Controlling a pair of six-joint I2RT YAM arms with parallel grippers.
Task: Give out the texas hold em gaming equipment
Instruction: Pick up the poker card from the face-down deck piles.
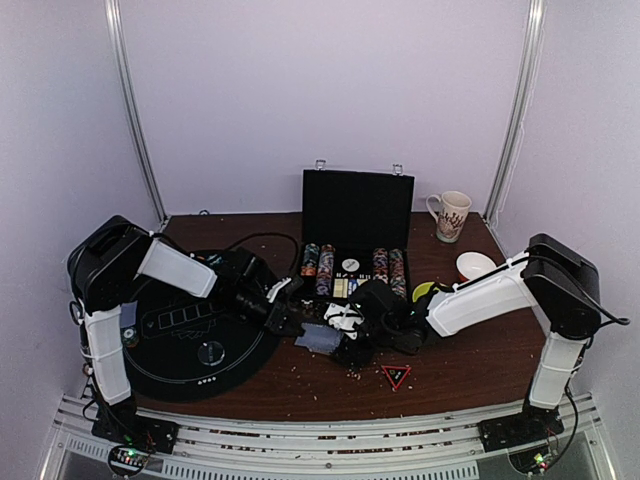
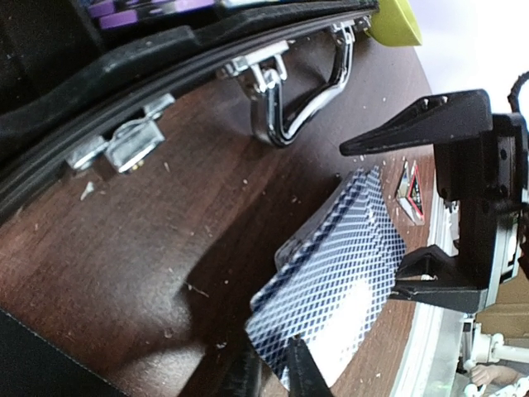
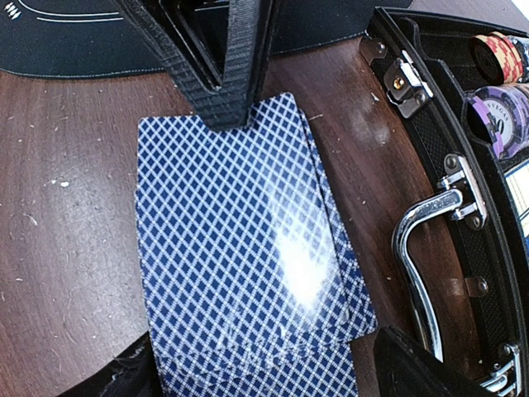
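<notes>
On the dusty wood [image 3: 66,248], my right gripper [image 2: 370,219] gapes around the glossy diamond-print deck [image 3: 240,248]; left gripper [image 3: 223,112] pinched tight at its edge.

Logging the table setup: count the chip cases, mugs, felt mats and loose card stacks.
chip case: 1
mug: 1
felt mat: 1
loose card stack: 2
Total: 5

**Robot test booth in a lab**

Plain white walls [image 1: 330,90] and metal corner posts [image 1: 135,110] close in a small wooden table [image 1: 470,375]. The left arm [image 1: 170,265] and the right arm [image 1: 480,300] stand bolted to a slotted metal rail [image 1: 330,445] at its near edge. Bare circuit boards [image 1: 125,458] glow at their bases.
</notes>
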